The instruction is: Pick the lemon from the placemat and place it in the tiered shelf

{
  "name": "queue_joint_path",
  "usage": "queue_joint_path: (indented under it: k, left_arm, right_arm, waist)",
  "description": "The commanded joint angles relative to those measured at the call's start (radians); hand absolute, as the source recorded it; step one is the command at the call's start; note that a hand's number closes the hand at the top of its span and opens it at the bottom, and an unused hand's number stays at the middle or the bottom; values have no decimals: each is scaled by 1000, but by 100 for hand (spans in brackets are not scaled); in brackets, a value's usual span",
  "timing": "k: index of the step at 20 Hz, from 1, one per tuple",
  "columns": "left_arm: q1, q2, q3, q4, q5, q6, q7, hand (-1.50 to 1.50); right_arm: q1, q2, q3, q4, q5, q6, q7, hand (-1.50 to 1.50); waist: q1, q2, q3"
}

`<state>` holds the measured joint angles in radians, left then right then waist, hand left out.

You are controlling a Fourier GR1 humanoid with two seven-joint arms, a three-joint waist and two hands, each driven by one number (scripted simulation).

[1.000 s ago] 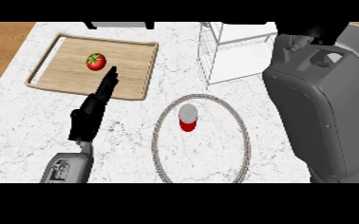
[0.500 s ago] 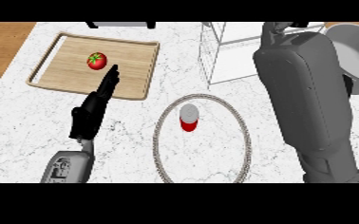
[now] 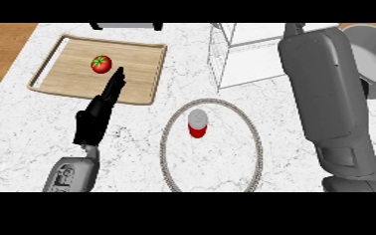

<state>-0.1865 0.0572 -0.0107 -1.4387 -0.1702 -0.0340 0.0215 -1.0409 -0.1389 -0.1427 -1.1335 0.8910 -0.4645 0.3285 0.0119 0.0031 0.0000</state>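
Well apart: placemat (image 3: pixel 253 144) far right of left hand (image 3: pixel 99 112).

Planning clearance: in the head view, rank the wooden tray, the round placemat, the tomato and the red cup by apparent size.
1. Round placemat and wooden tray: similar, not ranked.
2. Red cup and tomato: similar, both much smaller.

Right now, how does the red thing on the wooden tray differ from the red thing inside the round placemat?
The tomato is round and all red with a green stem top; the can is a cylinder, red with a grey top.

The tomato lies on the wooden tray; the can stands upright inside the round placemat.

The left hand points its straight fingers beside the tomato; no hand is near the can.

Both are small and red.
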Motion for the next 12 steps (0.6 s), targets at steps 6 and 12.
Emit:
queue_joint_path:
  k: [6, 12]
  left_arm:
    - [30, 27, 34, -20, 31, -23, -5, 0]
    - [56, -29, -43, -73, -34, 26, 37, 0]
  right_arm:
    - [-43, -91, -23, 160, 194, -50, 191, -150]
    - [63, -83, -21, 23, 142, -28, 197, -150]
  waist:
    - [-3, -3, -1]
    - [-8, -5, 0]
